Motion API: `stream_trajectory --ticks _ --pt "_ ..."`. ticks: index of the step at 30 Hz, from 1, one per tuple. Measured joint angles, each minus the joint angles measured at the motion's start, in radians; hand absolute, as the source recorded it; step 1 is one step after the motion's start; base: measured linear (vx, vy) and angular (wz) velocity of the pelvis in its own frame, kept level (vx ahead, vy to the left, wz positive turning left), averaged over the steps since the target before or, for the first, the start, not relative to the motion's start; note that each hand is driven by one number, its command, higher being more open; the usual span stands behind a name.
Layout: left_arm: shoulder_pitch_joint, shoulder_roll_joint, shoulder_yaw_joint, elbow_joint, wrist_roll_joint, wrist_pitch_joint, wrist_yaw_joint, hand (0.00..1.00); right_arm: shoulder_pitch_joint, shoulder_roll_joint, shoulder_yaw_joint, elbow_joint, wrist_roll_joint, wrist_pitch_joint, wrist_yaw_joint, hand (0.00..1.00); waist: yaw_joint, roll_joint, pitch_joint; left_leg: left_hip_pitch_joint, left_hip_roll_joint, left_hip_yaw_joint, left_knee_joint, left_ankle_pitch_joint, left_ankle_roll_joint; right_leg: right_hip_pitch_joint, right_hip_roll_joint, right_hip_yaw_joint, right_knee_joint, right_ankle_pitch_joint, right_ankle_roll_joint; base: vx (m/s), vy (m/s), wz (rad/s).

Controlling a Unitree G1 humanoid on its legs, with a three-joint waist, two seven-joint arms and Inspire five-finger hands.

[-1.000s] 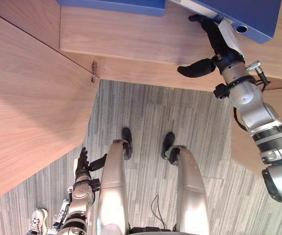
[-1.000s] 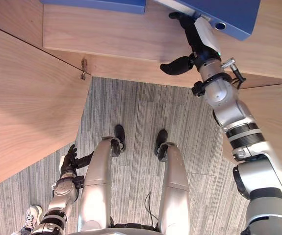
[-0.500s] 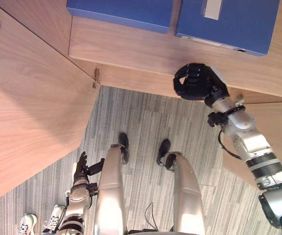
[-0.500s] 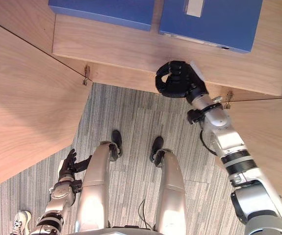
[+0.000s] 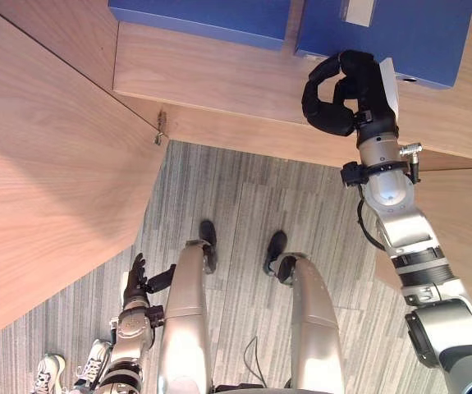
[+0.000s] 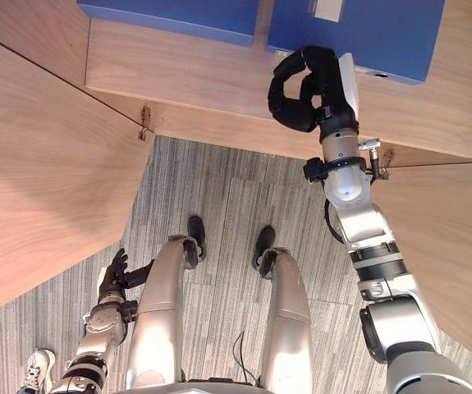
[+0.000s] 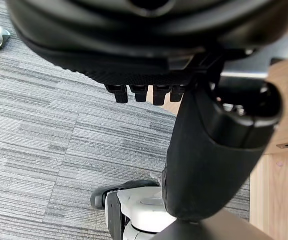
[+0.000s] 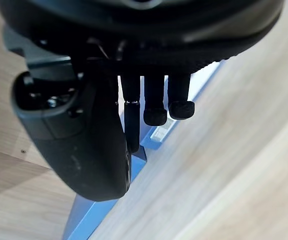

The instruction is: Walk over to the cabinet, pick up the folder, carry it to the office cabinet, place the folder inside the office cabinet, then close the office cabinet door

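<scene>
Our right hand [image 5: 346,90], curled empty, now sits higher than a moment ago, at the near edge of the blue folder [image 5: 424,41] lying on the cabinet shelf [image 5: 219,78]; our left hand [image 5: 135,281] hangs relaxed.

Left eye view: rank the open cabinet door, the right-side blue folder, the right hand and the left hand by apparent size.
1. cabinet door, largest
2. blue folder, cropped by the frame
3. right hand
4. left hand, farther from the camera, so the hands may really match
</scene>
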Motion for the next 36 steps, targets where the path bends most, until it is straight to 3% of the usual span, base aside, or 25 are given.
stream_trajectory --ticks 3,4,11,15,20,24,27,29,33,34,36 --pt "-0.006 -0.011 0.002 -0.003 0.000 -0.001 0.024 1.00 -0.059 0.002 0.000 0.071 -0.099 0.037 -0.022 0.00 0.008 0.007 0.004 -0.011 -0.003 -0.001 0.000 0.002 0.002 -0.010 -0.003 -0.001 0.002 0.000 0.000 -0.05 -0.040 0.04" --pt "-0.020 -0.030 0.002 -0.002 -0.001 -0.001 0.052 1.00 -0.142 0.047 -0.001 0.194 -0.162 0.086 -0.061 0.00 0.013 0.033 0.020 -0.025 -0.008 -0.010 0.001 0.004 0.002 -0.017 -0.008 -0.009 0.002 0.000 0.000 -0.11 -0.106 0.08" --pt "-0.025 -0.032 0.008 -0.003 -0.003 -0.006 0.070 1.00 -0.261 0.103 -0.001 0.310 -0.196 0.086 -0.124 0.00 0.004 0.039 0.023 -0.046 -0.012 -0.010 0.001 0.014 0.002 -0.042 -0.012 -0.008 0.013 0.000 0.000 -0.07 -0.059 0.03" --pt "-0.053 -0.036 0.020 -0.006 -0.008 -0.016 0.091 1.00 -0.329 0.129 -0.002 0.362 -0.129 0.075 -0.191 0.00 -0.004 0.041 0.024 -0.082 -0.018 -0.017 -0.003 0.034 0.003 -0.077 -0.019 -0.013 0.020 0.008 0.001 -0.09 -0.048 0.06" --pt "-0.071 -0.043 0.020 -0.018 -0.023 -0.018 0.090 1.00 -0.351 0.128 -0.014 0.358 0.025 0.073 -0.194 0.00 -0.003 0.050 0.029 -0.087 -0.027 -0.017 -0.020 0.054 0.006 -0.085 -0.027 -0.017 0.017 0.018 0.008 -0.10 -0.036 0.07" --pt "-0.073 -0.050 0.022 -0.023 -0.023 -0.011 0.089 1.00 -0.155 0.137 -0.036 0.091 0.089 0.082 -0.190 0.00 0.004 0.053 0.033 -0.075 -0.024 -0.016 -0.031 0.066 0.014 -0.069 -0.025 -0.022 0.001 0.033 0.000 -0.04 -0.020 0.01" --pt "-0.066 -0.048 0.026 -0.025 -0.020 0.014 0.086 1.00 0.137 0.205 -0.043 -0.107 0.093 0.076 -0.167 0.00 0.001 0.051 0.052 0.043 -0.019 -0.012 -0.062 0.059 0.008 0.061 -0.018 -0.034 -0.050 0.034 0.000 0.04 -0.023 0.03" --pt "-0.025 -0.053 0.018 -0.040 -0.016 0.017 0.071 1.00 0.386 0.274 -0.028 -0.206 0.093 0.051 -0.105 0.00 -0.007 0.051 0.052 0.198 -0.011 0.007 -0.109 0.041 0.006 0.217 -0.001 -0.028 -0.125 0.041 0.008 0.05 -0.018 -0.14" --pt "0.039 -0.078 -0.033 -0.052 0.003 0.019 0.026 1.00 0.698 0.349 0.021 -0.282 0.093 -0.007 0.023 0.00 -0.041 0.033 0.035 0.437 0.011 0.078 -0.216 0.023 -0.001 0.432 0.034 0.012 -0.279 0.087 0.018 0.05 0.030 -0.42" --pt "0.041 -0.079 -0.040 -0.048 0.003 0.020 0.023 1.00 0.712 0.355 0.020 -0.279 0.093 -0.008 0.028 0.00 -0.043 0.032 0.032 0.451 0.013 0.082 -0.224 0.023 -0.001 0.445 0.037 0.015 -0.291 0.090 0.018 0.06 0.037 -0.47" --pt "0.053 -0.064 -0.064 0.027 0.028 0.025 -0.005 1.00 0.784 0.400 0.002 -0.138 0.079 -0.026 0.069 0.00 -0.069 0.003 -0.021 0.572 0.015 0.126 -0.314 0.036 -0.003 0.552 0.061 0.045 -0.411 0.135 0.025 0.10 0.021 -0.45"
